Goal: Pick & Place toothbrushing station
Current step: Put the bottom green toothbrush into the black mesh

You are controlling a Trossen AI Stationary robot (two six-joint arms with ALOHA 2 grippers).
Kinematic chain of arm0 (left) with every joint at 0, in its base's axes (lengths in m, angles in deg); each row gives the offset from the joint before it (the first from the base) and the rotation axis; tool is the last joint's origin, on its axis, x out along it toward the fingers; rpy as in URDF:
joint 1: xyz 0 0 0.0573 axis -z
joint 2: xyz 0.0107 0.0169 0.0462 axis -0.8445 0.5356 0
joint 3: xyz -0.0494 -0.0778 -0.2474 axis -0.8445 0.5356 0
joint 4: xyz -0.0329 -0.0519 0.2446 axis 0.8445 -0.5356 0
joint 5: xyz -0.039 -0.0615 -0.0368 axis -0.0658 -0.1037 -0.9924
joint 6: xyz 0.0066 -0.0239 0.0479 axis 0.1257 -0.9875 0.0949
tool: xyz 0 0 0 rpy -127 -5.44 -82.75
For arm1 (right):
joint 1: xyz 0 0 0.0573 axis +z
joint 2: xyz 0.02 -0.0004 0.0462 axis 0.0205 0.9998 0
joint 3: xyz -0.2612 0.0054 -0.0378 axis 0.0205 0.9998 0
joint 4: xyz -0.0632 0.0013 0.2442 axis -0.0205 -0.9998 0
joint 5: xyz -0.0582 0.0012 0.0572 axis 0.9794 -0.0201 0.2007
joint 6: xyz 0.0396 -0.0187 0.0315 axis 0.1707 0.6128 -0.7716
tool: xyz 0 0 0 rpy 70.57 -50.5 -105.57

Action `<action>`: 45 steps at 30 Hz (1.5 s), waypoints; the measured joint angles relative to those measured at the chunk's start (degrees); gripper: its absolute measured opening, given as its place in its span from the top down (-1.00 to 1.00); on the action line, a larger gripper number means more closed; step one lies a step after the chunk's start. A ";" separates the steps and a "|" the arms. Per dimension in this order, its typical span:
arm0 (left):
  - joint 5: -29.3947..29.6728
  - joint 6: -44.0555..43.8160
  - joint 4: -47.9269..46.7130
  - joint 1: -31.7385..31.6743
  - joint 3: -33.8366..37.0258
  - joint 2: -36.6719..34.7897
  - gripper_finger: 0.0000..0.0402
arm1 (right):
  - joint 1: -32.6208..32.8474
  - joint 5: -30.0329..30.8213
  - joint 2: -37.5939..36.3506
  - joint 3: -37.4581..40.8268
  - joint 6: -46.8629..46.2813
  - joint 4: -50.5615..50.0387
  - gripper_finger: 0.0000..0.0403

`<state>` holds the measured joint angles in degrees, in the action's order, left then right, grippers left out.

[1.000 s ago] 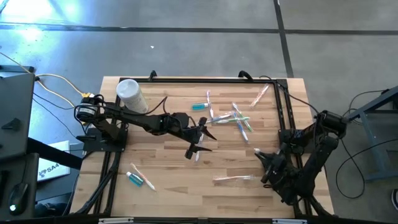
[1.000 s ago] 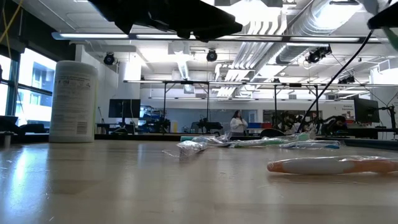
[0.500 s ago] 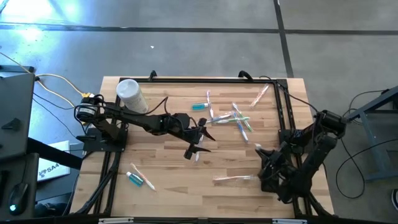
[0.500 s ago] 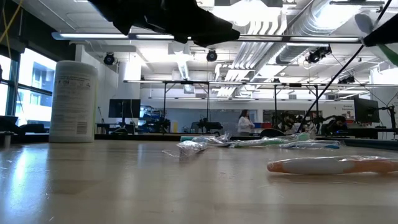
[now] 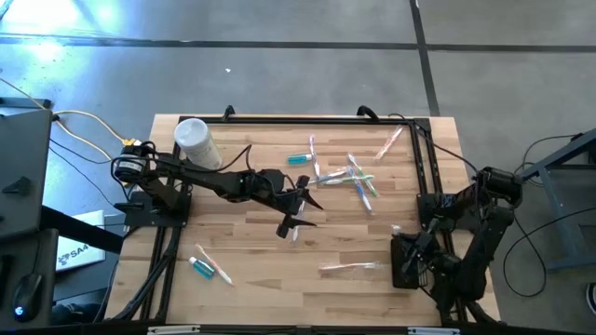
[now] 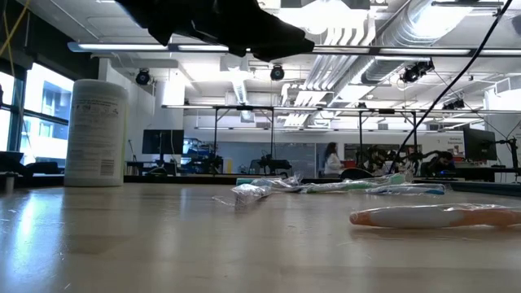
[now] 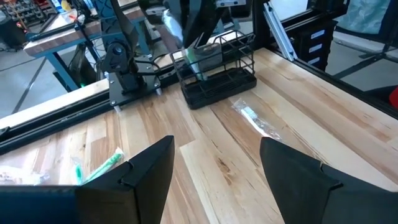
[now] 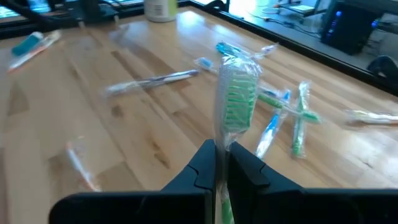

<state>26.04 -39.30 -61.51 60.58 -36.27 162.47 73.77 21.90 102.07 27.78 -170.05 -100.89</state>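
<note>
Your right gripper sits over the counter's right edge, fingers clamped on a green wrapped toothbrush. Your left gripper hangs mid-counter, fingers apart and empty. The wire holder stands at the right edge. Other toothbrushes lie scattered toward the far side.

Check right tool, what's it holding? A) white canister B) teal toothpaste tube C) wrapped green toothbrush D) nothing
C: in the right wrist view the right tool is shut on a green toothbrush in clear wrap, which sticks up from between its fingers.
</note>
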 joint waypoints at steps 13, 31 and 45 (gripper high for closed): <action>-0.02 -0.44 0.00 0.00 0.00 0.00 -0.18 | 0.77 1.21 1.13 0.07 0.00 0.13 0.96; -0.09 -0.26 -0.02 0.00 0.00 0.00 -0.18 | -1.03 3.15 5.14 1.53 -0.83 0.09 0.96; -0.09 -0.26 0.13 0.00 0.00 0.00 -0.18 | -1.05 3.41 5.14 1.55 -1.02 0.81 0.91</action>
<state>25.95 -39.56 -61.38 60.58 -36.27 162.47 72.72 25.31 107.21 29.33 -171.07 -100.09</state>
